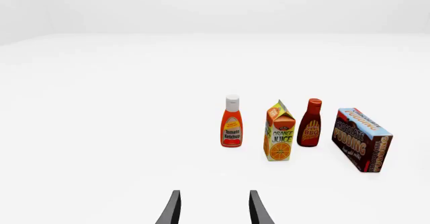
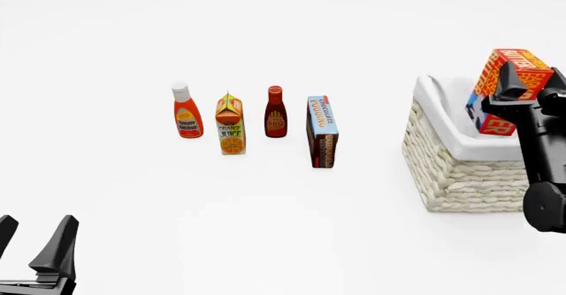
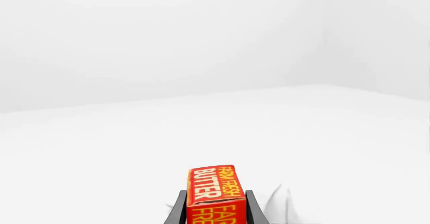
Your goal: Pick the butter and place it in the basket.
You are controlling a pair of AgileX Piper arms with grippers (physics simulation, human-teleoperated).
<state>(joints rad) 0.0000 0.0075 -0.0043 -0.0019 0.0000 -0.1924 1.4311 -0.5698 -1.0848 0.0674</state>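
The butter, a small red-orange box, reads "FARM FRESH BUTTER" in yellow in the right wrist view, and the front view shows a blue patch at its lower end. The right hand grips it, a dark finger on either side, and holds it tilted in the air over the basket. The basket is square, of cream woven wicker, with a smooth white cloth liner folded over its rim.

To the left a row stands on the white counter: a red squeeze bottle with a white cap labelled "Tomato Ketchup", a gabled carton marked "ORANGE JUICE" with an orange slice, a dark brown bottle marked "BBQ", and an upright blue-and-brown box lettered "CHOCOLATE PUDDING".

The left hand hovers low near the counter's front edge, its black tapered fingers spread apart around nothing.
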